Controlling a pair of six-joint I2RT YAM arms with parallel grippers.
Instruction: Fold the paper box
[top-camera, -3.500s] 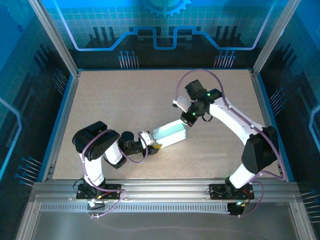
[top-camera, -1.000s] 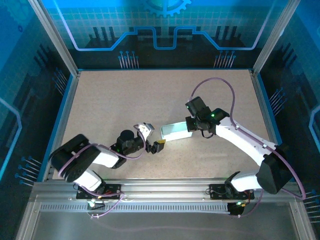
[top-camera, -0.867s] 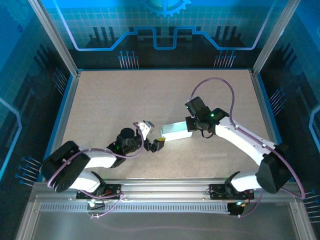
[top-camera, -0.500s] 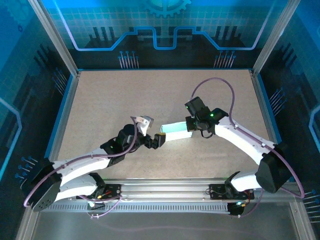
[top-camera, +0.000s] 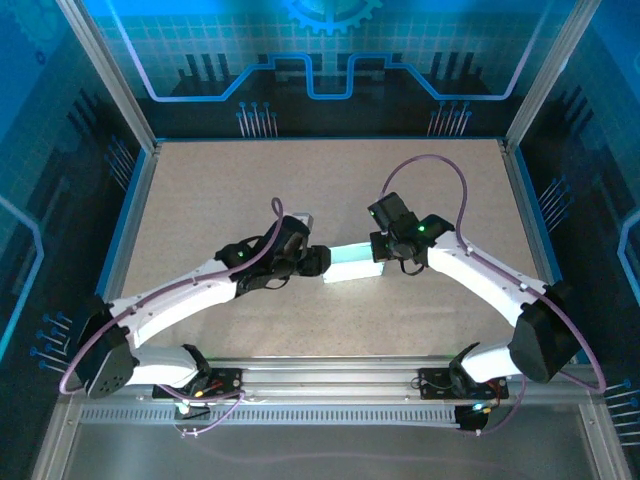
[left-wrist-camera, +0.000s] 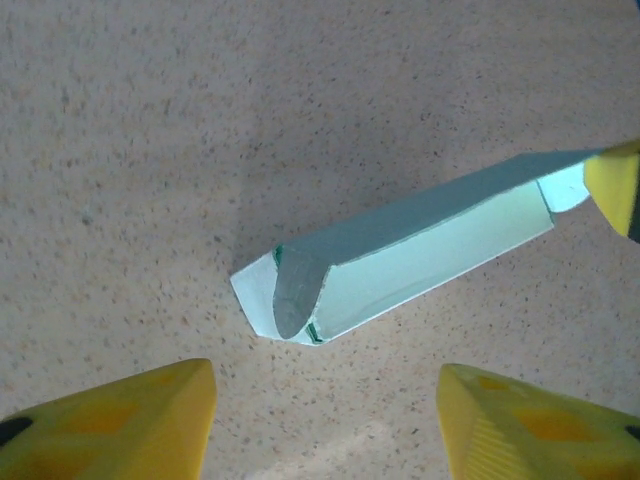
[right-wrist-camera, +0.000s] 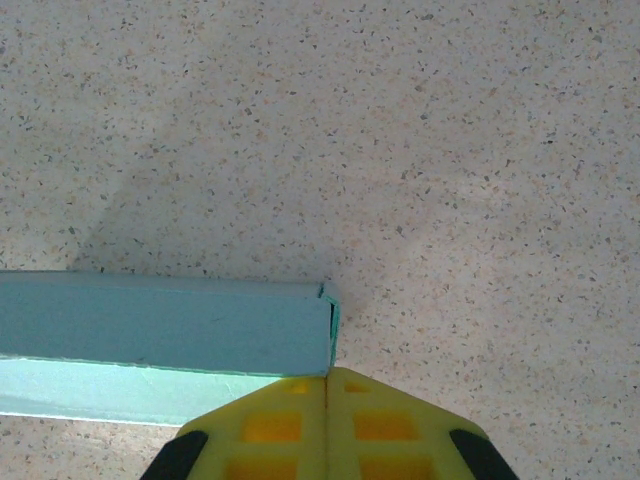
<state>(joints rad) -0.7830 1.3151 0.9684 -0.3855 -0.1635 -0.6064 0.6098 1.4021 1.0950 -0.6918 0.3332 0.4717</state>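
Your pale light-blue thin card paper box (top-camera: 352, 264) is held up roughly mid-table above the speckled beige tabletop (top-camera: 220, 190), right between your two arms. It's a long, slim folded shape: one shaded, darker long wall on top and a lighter panel beside it (left-wrist-camera: 420, 250), with a small rounded flap curled over the near end. Your left gripper (left-wrist-camera: 325, 425) has its yellow fingers spread wide, just short of that end and not touching it. Your right gripper (right-wrist-camera: 327, 420) has its fingers pressed together right at the box's other end (right-wrist-camera: 160, 325); can't tell if any card is caught between them.
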